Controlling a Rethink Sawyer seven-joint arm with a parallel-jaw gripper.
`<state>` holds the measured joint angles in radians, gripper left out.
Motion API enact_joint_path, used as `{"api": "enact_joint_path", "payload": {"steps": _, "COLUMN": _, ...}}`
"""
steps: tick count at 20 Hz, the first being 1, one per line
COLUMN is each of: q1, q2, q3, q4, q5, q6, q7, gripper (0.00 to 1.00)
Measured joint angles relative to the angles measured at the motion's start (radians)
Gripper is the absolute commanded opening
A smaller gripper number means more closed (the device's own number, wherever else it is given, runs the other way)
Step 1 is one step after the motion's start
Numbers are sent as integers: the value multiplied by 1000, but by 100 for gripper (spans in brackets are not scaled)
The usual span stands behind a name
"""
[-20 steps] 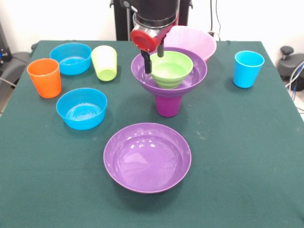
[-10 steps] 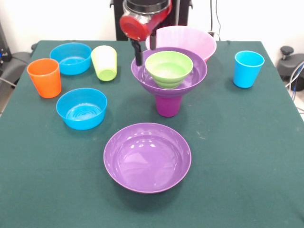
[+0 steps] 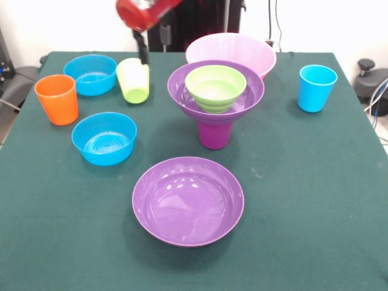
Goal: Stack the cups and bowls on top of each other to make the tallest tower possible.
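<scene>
At nine o'clock on the table stand the orange cup (image 3: pixel 57 99) and two blue bowls (image 3: pixel 90 74) (image 3: pixel 104 138), with the lime cup (image 3: pixel 133 79) beside them. Above it hangs the gripper (image 3: pixel 144 48); its fingers are apart. Centre, the tower (image 3: pixel 215 103) stands upright, purple cup under purple and green bowls, pink bowl (image 3: pixel 236 51) at twelve, spare purple bowl (image 3: pixel 188 200) at six, blue cup (image 3: pixel 316 88) at three.

text: none legible | labels: none | brands: none | numbers: none | signs: none

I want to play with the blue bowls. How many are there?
2. One small blue plastic bowl sits at the table's far left behind the orange cup; the other blue bowl sits in front of that cup.
</scene>
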<state>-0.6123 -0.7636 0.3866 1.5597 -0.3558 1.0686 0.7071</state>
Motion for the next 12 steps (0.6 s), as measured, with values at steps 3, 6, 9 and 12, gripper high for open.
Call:
{"api": "enact_joint_path", "payload": {"steps": 3, "q1": -46, "q2": 8, "q3": 11, "q4": -20, "q5": -20, "q6": 18, "q7": -2, "gripper": 100}}
{"api": "enact_joint_path", "payload": {"steps": 6, "q1": -89, "q2": 25, "q3": 24, "q4": -43, "q5": -45, "q6": 17, "q7": -2, "gripper": 100}}
{"api": "enact_joint_path", "payload": {"steps": 9, "q1": -115, "q2": 42, "q3": 34, "q4": -60, "q5": -65, "q6": 17, "q7": -2, "gripper": 100}}
{"api": "enact_joint_path", "payload": {"steps": 12, "q1": -134, "q2": 68, "q3": 49, "q4": -78, "q5": -86, "q6": 17, "q7": -2, "gripper": 100}}
